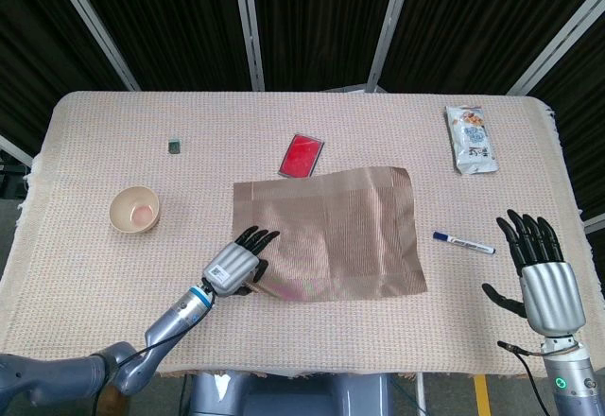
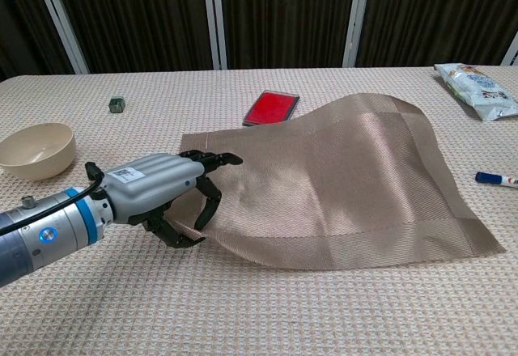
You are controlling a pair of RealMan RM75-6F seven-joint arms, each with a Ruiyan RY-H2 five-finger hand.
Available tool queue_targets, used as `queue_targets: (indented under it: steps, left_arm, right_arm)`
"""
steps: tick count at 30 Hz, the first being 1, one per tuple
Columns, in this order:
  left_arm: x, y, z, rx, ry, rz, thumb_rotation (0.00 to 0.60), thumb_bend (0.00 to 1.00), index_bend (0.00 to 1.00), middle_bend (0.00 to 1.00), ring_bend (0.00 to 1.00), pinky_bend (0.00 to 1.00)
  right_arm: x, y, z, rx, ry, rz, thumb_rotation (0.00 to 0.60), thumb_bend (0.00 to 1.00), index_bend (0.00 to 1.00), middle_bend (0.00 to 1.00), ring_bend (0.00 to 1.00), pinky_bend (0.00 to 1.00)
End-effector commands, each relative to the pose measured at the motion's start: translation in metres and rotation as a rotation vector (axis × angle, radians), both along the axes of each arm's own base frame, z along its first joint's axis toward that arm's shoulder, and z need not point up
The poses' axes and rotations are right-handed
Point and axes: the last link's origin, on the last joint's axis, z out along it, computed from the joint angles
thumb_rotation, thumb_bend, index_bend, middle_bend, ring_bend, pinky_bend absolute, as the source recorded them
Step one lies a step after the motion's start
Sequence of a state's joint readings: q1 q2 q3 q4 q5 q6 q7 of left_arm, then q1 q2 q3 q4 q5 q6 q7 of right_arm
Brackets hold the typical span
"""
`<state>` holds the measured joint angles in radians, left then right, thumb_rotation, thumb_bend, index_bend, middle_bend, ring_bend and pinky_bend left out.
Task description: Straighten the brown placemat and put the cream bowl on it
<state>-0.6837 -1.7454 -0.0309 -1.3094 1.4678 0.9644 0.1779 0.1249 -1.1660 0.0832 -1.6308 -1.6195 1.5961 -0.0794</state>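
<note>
Head view shows the wide counter [image 1: 113, 151] under its beige woven cloth, filling most of what I see. On it lies the brown woven rectangular placemat [image 1: 340, 236], near the middle and slightly skewed to the counter edges; in the chest view its surface [image 2: 356, 170] bulges upward in a hump toward the far right corner instead of lying flat. My left hand [image 1: 234, 268] sits at the placemat's near left corner, and in the chest view my left hand [image 2: 158, 188] has its dark fingers [image 2: 212, 160] curled over the mat's edge with the thumb below, pinching that corner and lifting it a little off the cloth. My right hand [image 1: 541, 274] hovers at the near right edge of the counter, well apart from the mat, fingers spread and holding nothing. The round cream bowl [image 1: 134, 210] stands upright on the cloth to the left, well clear of the placemat. A white printed snack packet [image 1: 470, 139] lies at the far right. A flat red rectangular ink pad [image 1: 301, 155] lies just beyond the mat's far edge. A blue-and-white marker pen [image 1: 463, 243] rests to the right of the mat. A small dark green cube [image 1: 174, 146] sits far left.
</note>
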Motion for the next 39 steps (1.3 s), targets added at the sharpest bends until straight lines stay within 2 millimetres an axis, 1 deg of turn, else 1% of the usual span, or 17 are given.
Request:
queue_targets:
  steps: [1,6,9,12,15,19,24,28,36,39]
  left_arm:
    - [-0.004,-0.009,0.005,-0.022,-0.008,-0.017,0.600,0.36,0.69,0.00,0.00,0.00]
    - [-0.015,-0.029,0.020,-0.063,-0.014,-0.063,0.600,0.36,0.70,0.00,0.00,0.00]
    - [-0.029,-0.043,0.035,-0.101,-0.012,-0.047,0.600,0.35,0.70,0.00,0.00,0.00]
    - [-0.038,-0.048,0.045,-0.108,0.011,-0.047,0.600,0.35,0.70,0.00,0.00,0.00]
    - [-0.055,-0.056,0.059,-0.104,0.041,-0.029,0.600,0.35,0.70,0.00,0.00,0.00]
    - [-0.065,-0.064,0.068,-0.103,0.047,-0.015,0.600,0.35,0.70,0.00,0.00,0.00]
    - [-0.067,-0.069,0.068,-0.100,0.048,-0.022,0.600,0.35,0.70,0.00,0.00,0.00]
    - [-0.068,-0.069,0.070,-0.083,0.058,-0.025,0.600,0.35,0.70,0.00,0.00,0.00]
    - [-0.083,-0.070,0.085,-0.044,0.118,-0.018,0.600,0.35,0.70,0.00,0.00,0.00]
    - [-0.084,-0.071,0.087,-0.047,0.115,-0.009,0.600,0.35,0.70,0.00,0.00,0.00]
  right_arm:
    - [0.000,0.001,-0.001,0.001,0.000,-0.002,0.600,0.00,0.00,0.00,0.00,0.00]
    - [0.000,0.002,-0.001,0.000,0.002,-0.006,0.600,0.00,0.00,0.00,0.00,0.00]
    - [0.002,0.004,-0.002,-0.001,0.000,0.000,0.600,0.00,0.00,0.00,0.00,0.00]
    - [0.003,0.005,-0.002,0.000,0.002,0.004,0.600,0.00,0.00,0.00,0.00,0.00]
    - [0.006,0.007,-0.003,0.001,0.000,0.013,0.600,0.00,0.00,0.00,0.00,0.00]
    - [0.008,0.008,-0.002,0.001,-0.006,0.019,0.600,0.00,0.00,0.00,0.00,0.00]
    - [0.009,0.009,0.000,-0.004,-0.011,0.025,0.600,0.00,0.00,0.00,0.00,0.00]
    - [0.010,0.009,0.000,-0.004,-0.014,0.028,0.600,0.00,0.00,0.00,0.00,0.00]
    - [0.010,0.011,0.002,-0.007,-0.017,0.031,0.600,0.00,0.00,0.00,0.00,0.00]
    - [0.011,0.011,0.002,-0.006,-0.016,0.033,0.600,0.00,0.00,0.00,0.00,0.00]
